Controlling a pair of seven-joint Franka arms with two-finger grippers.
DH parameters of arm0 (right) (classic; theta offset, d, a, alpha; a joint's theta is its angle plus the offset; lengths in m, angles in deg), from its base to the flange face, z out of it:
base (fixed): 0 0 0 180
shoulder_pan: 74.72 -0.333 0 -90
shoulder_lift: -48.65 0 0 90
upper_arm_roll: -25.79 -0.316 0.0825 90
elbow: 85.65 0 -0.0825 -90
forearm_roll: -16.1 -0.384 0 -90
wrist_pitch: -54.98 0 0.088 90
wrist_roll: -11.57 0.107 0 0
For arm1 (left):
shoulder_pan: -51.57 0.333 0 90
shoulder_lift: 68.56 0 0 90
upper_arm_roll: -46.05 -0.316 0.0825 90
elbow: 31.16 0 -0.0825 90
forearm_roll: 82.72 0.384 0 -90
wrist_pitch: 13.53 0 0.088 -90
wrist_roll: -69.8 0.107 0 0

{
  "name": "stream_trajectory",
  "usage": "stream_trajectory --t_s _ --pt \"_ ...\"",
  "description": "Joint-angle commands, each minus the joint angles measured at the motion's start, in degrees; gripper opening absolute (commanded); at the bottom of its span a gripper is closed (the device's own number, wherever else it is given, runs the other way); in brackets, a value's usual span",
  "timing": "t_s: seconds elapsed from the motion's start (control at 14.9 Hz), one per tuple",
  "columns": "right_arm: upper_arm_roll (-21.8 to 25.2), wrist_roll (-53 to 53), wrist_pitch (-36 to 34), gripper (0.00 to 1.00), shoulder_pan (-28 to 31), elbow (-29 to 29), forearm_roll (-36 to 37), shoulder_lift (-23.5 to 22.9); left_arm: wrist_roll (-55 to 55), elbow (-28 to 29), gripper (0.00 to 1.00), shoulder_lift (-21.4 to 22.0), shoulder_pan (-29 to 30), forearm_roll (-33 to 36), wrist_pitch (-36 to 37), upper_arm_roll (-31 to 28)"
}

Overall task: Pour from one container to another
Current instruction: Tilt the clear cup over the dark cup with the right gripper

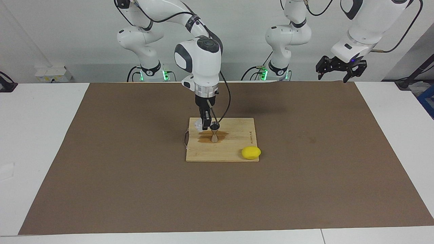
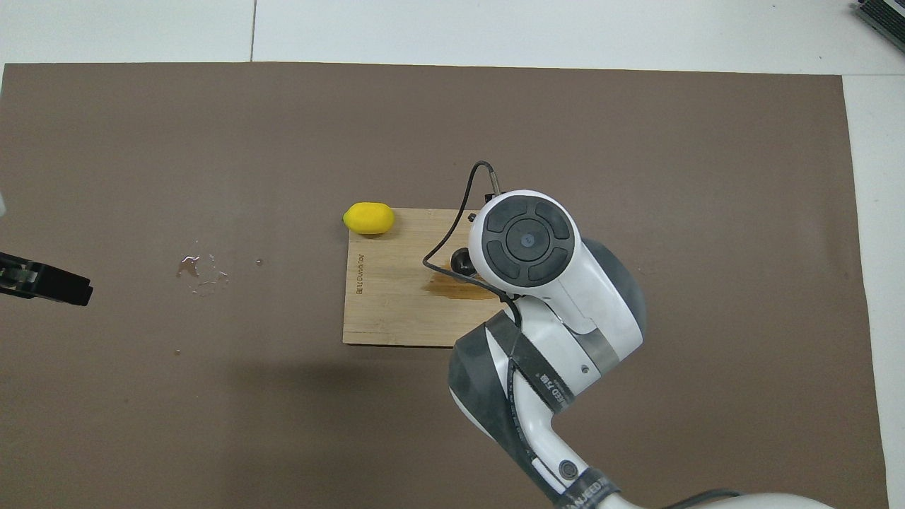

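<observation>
Clear cup [image 1: 197, 126] sits half hidden by right pincer [image 1: 204, 127] beside jigger [image 1: 214, 133].

Clear cup [image 1: 197, 126] seemingly tilted — beside upright metal jigger [image 1: 214, 133].

A board [image 1: 234, 149] lies mid-table [image 1: 44, 135] on a mat [image 1: 305, 169]. The jigger [image 1: 214, 133] stands upright on the board. Just beside it, toward the right arm's end, is the cup [image 1: 197, 126]. A lemon [image 1: 251, 153] sits at the board's corner farthest from the robots, toward the left arm's end.
</observation>
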Motion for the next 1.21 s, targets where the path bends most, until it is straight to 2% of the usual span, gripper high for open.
stream_trajectory --t_s 0.0,0.2,0.33,0.54,0.87,1.14 --pt "-0.16 1.62 0.57 0.0 -0.29 1.99 2.94 1.83 -1.04 1.46 1.0 1.8 0.0 0.5 1.47 -0.6" --pt "-0.17 1.62 0.83 0.0 -1.16 2.61 4.96 2.01 -0.96 1.37 1.0 1.8 0.17 0.5 0.94 -0.77" --pt "-0.16 1.97 0.48 0.0 -2.49 2.61 6.11 1.75 -1.22 1.72 1.0 1.8 3.23 0.59 -0.29 -0.86" --pt "-0.16 2.06 0.48 0.0 -2.67 2.61 6.46 1.75 -1.05 2.07 1.0 1.72 3.61 0.59 -5.03 -0.86" --pt "-0.16 1.97 0.22 0.0 -2.66 2.61 8.13 1.84 -1.05 0.15 1.0 -2.41 3.34 1.03 -7.14 -0.86" --pt "-0.16 1.88 -0.04 0.0 -2.58 2.35 8.66 1.75 -1.05 -0.03 1.0 -3.47 3.43 0.94 -8.29 -0.95"
